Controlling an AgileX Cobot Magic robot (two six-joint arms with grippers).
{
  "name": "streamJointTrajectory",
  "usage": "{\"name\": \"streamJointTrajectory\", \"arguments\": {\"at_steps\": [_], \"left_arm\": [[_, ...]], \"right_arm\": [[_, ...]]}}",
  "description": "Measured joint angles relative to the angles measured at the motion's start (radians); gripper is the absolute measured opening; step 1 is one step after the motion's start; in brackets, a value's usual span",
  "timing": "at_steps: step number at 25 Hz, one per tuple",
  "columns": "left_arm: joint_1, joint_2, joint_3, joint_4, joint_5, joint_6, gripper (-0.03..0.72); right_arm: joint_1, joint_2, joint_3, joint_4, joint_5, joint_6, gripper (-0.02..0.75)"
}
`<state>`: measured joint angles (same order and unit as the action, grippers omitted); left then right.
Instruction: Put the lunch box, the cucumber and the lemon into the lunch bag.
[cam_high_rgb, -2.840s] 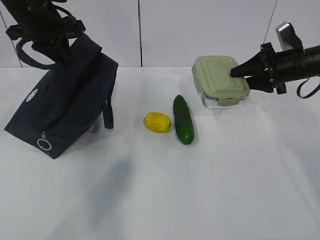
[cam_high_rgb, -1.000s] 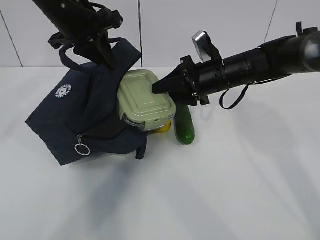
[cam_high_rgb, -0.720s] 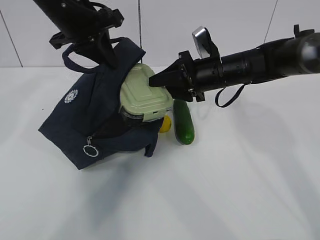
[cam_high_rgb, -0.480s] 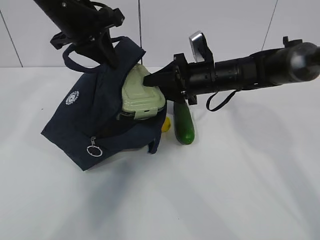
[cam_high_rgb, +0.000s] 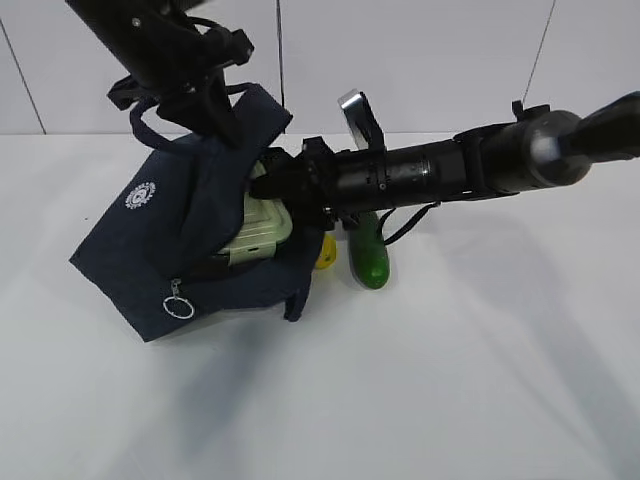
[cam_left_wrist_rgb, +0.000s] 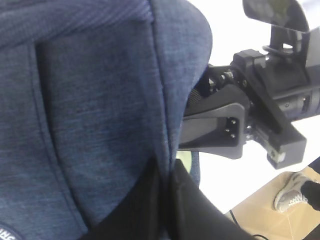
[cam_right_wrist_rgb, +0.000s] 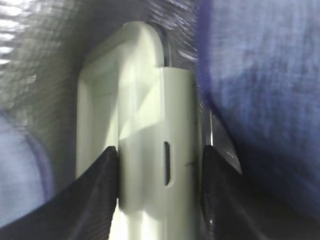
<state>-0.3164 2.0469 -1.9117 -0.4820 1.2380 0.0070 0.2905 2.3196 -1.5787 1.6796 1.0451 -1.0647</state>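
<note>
White tabletop (cam_high_rgb: 480, 380) | right fingers (cam_right_wrist_rgb: 107, 175) pinching lunch box (cam_right_wrist_rgb: 145, 150), easing it inside lunch bag (cam_high_rgb: 190, 230) | left fingers (cam_left_wrist_rgb: 165, 200) pressed together on bag fabric, holding mouth wide | release once seated deep

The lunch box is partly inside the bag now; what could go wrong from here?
The right gripper grips the lunch box inside the lunch bag; pulling out could catch the fabric. The left gripper pinches only the bag's edge, which could slip. The lemon beside the bag could be pushed away.

One dark navy fabric lunch bag (cam_high_rgb: 170, 230), one sage-green-lidded clear lunch box (cam_high_rgb: 258, 228), one glossy green cucumber (cam_high_rgb: 368, 255), one yellow lemon (cam_high_rgb: 326, 252), two black grippers.
</note>
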Motion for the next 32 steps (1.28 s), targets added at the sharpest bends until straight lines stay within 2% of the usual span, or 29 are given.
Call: {"name": "streamJointTrajectory", "arguments": {"at_steps": [13, 23, 26, 29, 32], "left_arm": [[0.000, 0.016, 0.000, -0.007, 0.000, 0.000, -0.006], [0.000, 0.016, 0.000, -0.005, 0.000, 0.000, -0.006], [0.000, 0.016, 0.000, -0.003, 0.000, 0.000, -0.006], [0.000, 0.016, 0.000, 0.001, 0.000, 0.000, -0.006], [0.000, 0.016, 0.000, 0.006, 0.000, 0.000, -0.006]], "right_arm": [[0.017, 0.070, 0.000, 0.058, -0.066, -0.026, 0.366], [0.029, 0.071, 0.000, 0.059, -0.094, -0.046, 0.369], [0.041, 0.071, 0.000, 0.059, -0.101, -0.067, 0.401], [0.047, 0.071, 0.000, 0.071, -0.090, -0.073, 0.491], [0.047, 0.071, 0.000, 0.075, -0.064, -0.076, 0.531]]}}
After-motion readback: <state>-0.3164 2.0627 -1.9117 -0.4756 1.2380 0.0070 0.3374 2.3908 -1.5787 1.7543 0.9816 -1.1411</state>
